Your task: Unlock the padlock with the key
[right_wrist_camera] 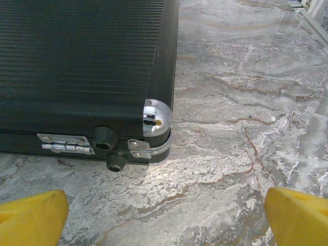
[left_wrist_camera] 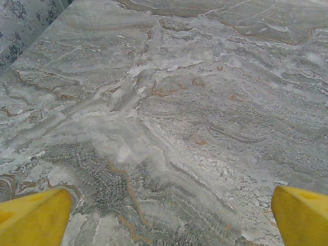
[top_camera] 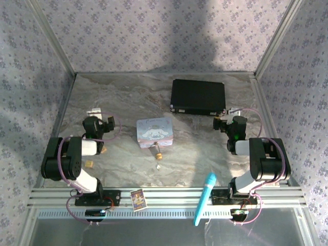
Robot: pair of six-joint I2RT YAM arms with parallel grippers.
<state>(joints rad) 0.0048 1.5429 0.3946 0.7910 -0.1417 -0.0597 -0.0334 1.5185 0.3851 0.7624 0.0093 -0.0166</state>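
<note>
The tiny brass padlock [top_camera: 159, 154] lies on the marble table just in front of the pastel tin [top_camera: 152, 132]. A small silvery key [top_camera: 159, 166] rests a little nearer than the padlock. My left gripper [top_camera: 108, 123] hovers left of the tin; its yellow fingertips [left_wrist_camera: 36, 218] stand wide apart over bare marble, so the left gripper [left_wrist_camera: 169, 215] is open and empty. My right gripper [top_camera: 218, 123] sits to the right, close to the black case [right_wrist_camera: 82, 66]. The right gripper [right_wrist_camera: 166, 215] is also open with nothing between its fingers.
The black case [top_camera: 198, 96] lies at the back right. Two tan wooden blocks [top_camera: 88, 164] sit beside the left arm. A blue pen [top_camera: 205, 197] and a small card [top_camera: 138, 199] rest on the front rail. Patterned walls enclose the table.
</note>
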